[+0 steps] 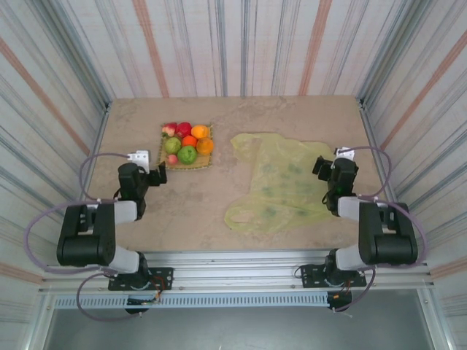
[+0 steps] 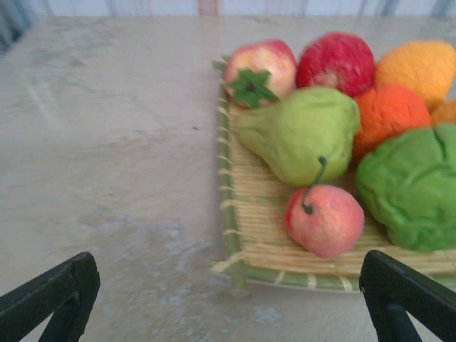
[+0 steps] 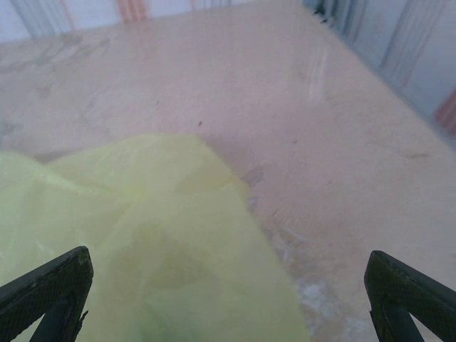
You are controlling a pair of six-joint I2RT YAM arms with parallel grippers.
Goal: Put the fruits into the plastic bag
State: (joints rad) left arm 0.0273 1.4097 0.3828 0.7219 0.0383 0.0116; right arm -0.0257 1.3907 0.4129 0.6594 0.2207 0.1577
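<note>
The fruits (image 1: 187,142) lie piled on a square woven mat (image 1: 205,165) at the back left of the table. In the left wrist view a pink peach (image 2: 324,219) is nearest, with a green pear (image 2: 303,132), a red apple (image 2: 335,63), an orange (image 2: 388,114) and a bumpy green fruit (image 2: 413,185) behind it. My left gripper (image 1: 157,175) (image 2: 228,281) is open just short of the mat's near corner, holding nothing. The plastic bag (image 1: 281,182) (image 3: 142,242) lies flat and crumpled at centre right. My right gripper (image 1: 322,166) (image 3: 228,271) is open over the bag's right edge.
The mat's green rim (image 2: 235,214) is raised slightly above the tabletop. Striped walls close in the table (image 1: 204,211) on three sides. Bare tabletop lies between the mat and the bag, and to the right of the bag (image 3: 342,157).
</note>
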